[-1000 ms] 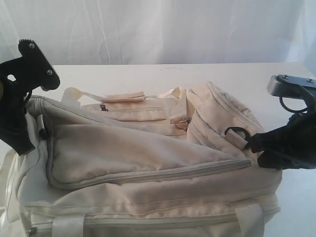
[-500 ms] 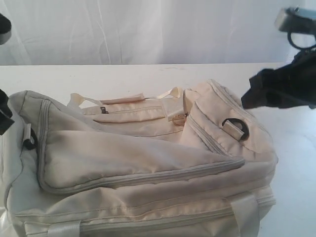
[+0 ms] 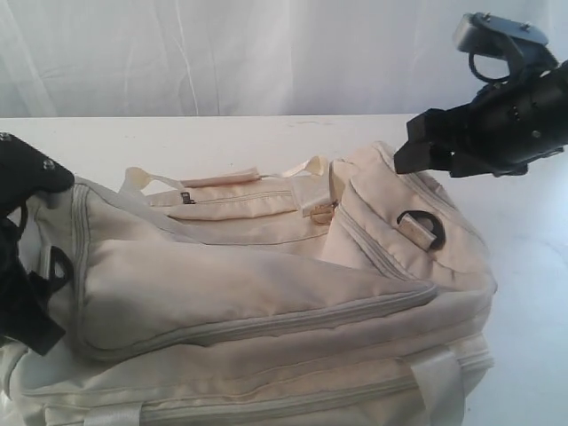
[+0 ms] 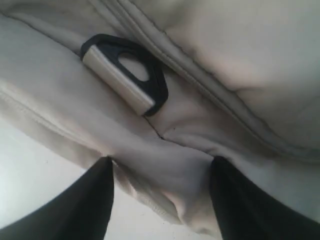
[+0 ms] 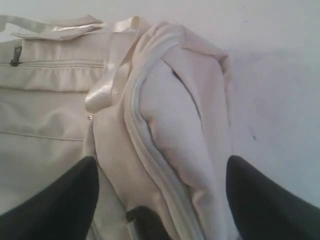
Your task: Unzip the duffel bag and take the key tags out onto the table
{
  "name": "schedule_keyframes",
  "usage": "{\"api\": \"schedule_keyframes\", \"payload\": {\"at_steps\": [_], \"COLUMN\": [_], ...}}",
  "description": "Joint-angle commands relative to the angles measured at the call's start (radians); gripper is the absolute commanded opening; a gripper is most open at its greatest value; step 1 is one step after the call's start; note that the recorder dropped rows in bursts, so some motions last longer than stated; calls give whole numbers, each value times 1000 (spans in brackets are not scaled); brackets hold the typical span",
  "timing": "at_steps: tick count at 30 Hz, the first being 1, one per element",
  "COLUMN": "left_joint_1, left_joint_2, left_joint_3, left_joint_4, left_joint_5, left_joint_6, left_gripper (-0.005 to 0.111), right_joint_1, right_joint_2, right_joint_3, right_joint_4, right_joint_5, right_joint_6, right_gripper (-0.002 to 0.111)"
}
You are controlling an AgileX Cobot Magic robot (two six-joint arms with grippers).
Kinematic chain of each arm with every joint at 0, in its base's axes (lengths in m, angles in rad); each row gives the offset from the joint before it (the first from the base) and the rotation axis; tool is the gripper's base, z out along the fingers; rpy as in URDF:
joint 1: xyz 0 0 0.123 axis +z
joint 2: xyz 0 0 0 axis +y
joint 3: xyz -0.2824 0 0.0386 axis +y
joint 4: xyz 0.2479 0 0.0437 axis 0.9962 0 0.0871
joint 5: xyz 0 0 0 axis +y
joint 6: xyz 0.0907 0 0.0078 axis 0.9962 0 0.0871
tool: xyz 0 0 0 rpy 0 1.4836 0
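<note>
my left gripper (image 4: 161,165) sits low at the left end of the duffel bag (image 3: 266,293), its two dark fingers (image 4: 90,200) spread wide with nothing pinched. a fold of cream fabric bulges into the gap between them, and i can't quite tell whether it brushes either finger. just beyond that fold a black d-ring (image 4: 127,72) lies flat against the bag's end panel, threaded on a pale webbing tab. my right gripper (image 5: 162,165) hangs in the air above the bag's right end, clear of the cloth, its fingers also wide apart and empty. below it the end pocket bulges upward, with a second d-ring (image 3: 422,229) on its side. the bag lies slumped across the near part of the white table (image 3: 177,142), its top flap folded toward the front. the long grey zipper (image 3: 293,312) along the flap's edge looks closed. a webbing handle (image 3: 209,179) lies flat on the far side of the bag.
</note>
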Motion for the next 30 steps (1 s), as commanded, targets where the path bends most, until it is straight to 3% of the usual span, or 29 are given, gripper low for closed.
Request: {"api": "schedule_keyframes", "payload": {"at_steps": [1, 4, 8, 9, 14, 24, 30], "left_joint_1": [0, 0, 0, 0, 0, 0, 0], "left_joint_2": [42, 57, 66, 66, 66, 66, 66], "left_joint_3": [52, 61, 61, 61, 59, 15, 6], "left_joint_4": [20, 40, 101, 115, 193, 309, 337], "left_joint_5": [-78, -100, -118, -120, -122, -151, -166], "left_joint_6": [-20, -17, -16, -16, -39, -91, -93], "left_gripper": [59, 43, 3, 0, 0, 0, 0], "right_joint_1": [0, 0, 0, 0, -2, -2, -2], "right_joint_2": [76, 107, 117, 117, 115, 16, -28], "right_joint_3": [-10, -10, -10, -10, -10, 15, 63], "right_joint_4": [128, 128, 128, 128, 63, -447, -457], "right_joint_5": [-47, -60, -70, -72, -67, -38, -10], "right_joint_6": [-99, -99, -101, -101, -64, 413, 421], "right_gripper": [65, 49, 9, 2, 0, 0, 0]}}
